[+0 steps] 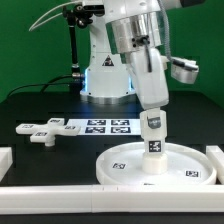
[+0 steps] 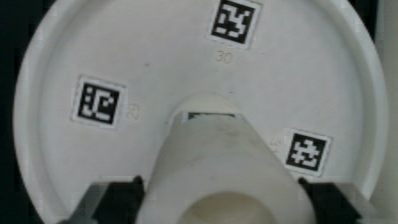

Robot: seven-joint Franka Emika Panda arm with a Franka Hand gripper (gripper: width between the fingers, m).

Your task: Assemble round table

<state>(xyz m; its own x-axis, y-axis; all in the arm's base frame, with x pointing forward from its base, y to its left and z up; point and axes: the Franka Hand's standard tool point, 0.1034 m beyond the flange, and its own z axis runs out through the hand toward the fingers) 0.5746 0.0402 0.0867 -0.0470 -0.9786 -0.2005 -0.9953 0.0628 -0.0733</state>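
Note:
The large rimmed round disc [image 1: 120,165] lies flat on the table near the front, with small square tags on it. It fills the wrist view [image 2: 160,50]. My gripper [image 1: 152,119] is shut on the short cylindrical leg [image 1: 153,143] and holds it upright over the disc's middle. The leg's lower end is at the top of the disc's raised hub; I cannot tell if it is seated. In the wrist view the leg [image 2: 222,150] sits between my two dark fingers [image 2: 118,198], gripper [image 2: 222,198]. The cross-shaped base piece [image 1: 40,131] lies on the table at the exterior view's left.
The marker board [image 1: 106,126] lies flat behind the disc. White border rails run along the front [image 1: 60,200], the left [image 1: 5,158] and the right [image 1: 215,152]. The arm's base [image 1: 105,75] stands at the back.

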